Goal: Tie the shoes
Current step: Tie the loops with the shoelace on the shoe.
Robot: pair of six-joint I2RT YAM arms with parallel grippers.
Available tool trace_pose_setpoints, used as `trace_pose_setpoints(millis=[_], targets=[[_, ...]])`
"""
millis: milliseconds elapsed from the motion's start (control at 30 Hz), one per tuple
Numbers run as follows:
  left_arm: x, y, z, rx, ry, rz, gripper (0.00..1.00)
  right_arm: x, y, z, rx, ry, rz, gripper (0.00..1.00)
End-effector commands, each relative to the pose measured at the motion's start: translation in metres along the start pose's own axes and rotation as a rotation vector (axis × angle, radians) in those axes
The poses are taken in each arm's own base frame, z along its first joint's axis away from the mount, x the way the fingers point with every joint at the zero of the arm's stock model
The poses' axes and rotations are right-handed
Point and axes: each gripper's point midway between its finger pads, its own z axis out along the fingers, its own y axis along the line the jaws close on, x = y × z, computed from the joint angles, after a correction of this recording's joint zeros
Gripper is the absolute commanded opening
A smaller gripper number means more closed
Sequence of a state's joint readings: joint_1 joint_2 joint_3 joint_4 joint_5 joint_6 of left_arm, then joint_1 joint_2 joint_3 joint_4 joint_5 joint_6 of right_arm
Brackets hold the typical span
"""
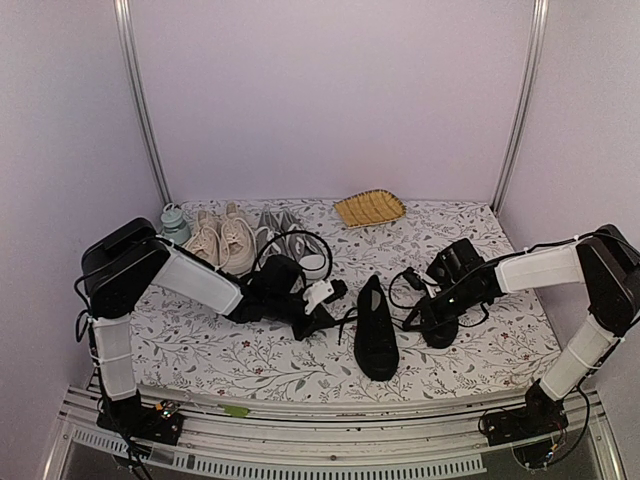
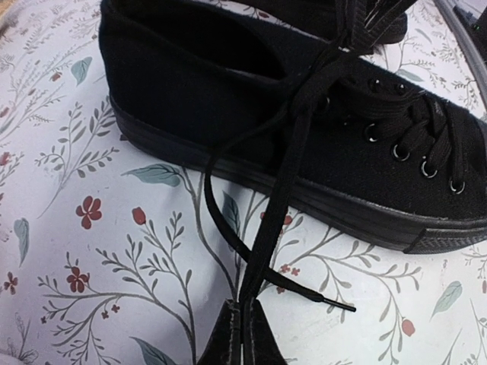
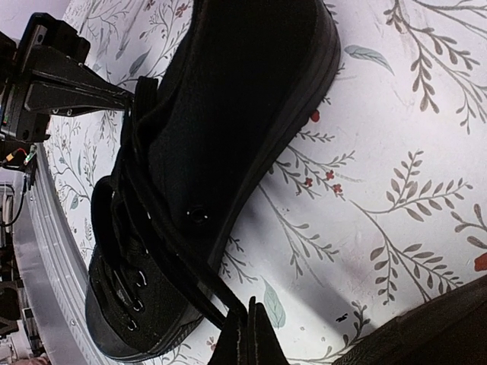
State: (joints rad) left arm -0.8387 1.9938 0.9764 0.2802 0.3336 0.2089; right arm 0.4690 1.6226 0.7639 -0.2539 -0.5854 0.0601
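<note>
A black sneaker [image 1: 375,330] lies mid-worktop [image 1: 250,360] between the arms. The left pincer [image 2: 242,334] is clamped on one lace [image 2: 278,205], the right pincer [image 3: 247,338] on a second lace [image 3: 183,274] — both pincers are cropped at the frame edge. The other sneaker [image 1: 443,335] is a dark shape, mostly hidden under the right arm.

Pale lilac walls [image 1: 330,100] close the far and side edges, two metal uprights [image 1: 142,100] stand in the far corners; a white floral tablecloth [image 1: 250,365] spreads beneath, evenly lit
</note>
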Motion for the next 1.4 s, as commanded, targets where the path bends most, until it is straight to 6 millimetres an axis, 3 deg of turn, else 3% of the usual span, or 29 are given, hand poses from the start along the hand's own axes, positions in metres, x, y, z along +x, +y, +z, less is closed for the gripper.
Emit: trace_pose_setpoints(millis=[0,700,767,833,900,967,1000,1067,1233,1367], targets=[[0.030,0.004,-0.007,-0.022,0.097,-0.028,0.00,0.018,-0.019,0.002,0.063,0.044,0.069,0.01],[0.033,0.001,-0.004,-0.006,0.097,-0.021,0.00,0.033,-0.035,0.011,0.099,0.084,0.144,0.01],[0.027,-0.007,-0.001,0.027,0.078,-0.014,0.00,0.030,-0.028,0.011,0.063,0.080,0.135,0.01],[0.017,-0.021,0.002,0.081,0.052,0.000,0.00,0.024,-0.005,0.011,-0.073,0.072,0.081,0.01],[0.003,-0.029,0.002,0.099,0.014,0.019,0.00,0.010,0.012,0.006,-0.157,0.034,0.035,0.01],[-0.005,-0.032,-0.001,0.104,-0.016,0.021,0.00,-0.003,0.018,-0.001,-0.156,-0.015,0.005,0.05],[-0.016,-0.032,-0.007,0.097,-0.046,0.027,0.02,-0.009,0.018,-0.005,-0.143,-0.038,-0.002,0.11],[-0.027,-0.032,-0.017,0.084,-0.071,0.035,0.16,-0.018,0.018,-0.012,-0.110,-0.063,-0.011,0.22],[-0.036,-0.038,-0.042,0.093,-0.080,0.060,0.45,-0.042,0.032,-0.044,-0.061,-0.147,-0.066,0.35],[-0.036,-0.041,-0.059,0.086,-0.066,0.066,0.53,-0.065,0.034,-0.080,0.045,-0.251,-0.095,0.42]])
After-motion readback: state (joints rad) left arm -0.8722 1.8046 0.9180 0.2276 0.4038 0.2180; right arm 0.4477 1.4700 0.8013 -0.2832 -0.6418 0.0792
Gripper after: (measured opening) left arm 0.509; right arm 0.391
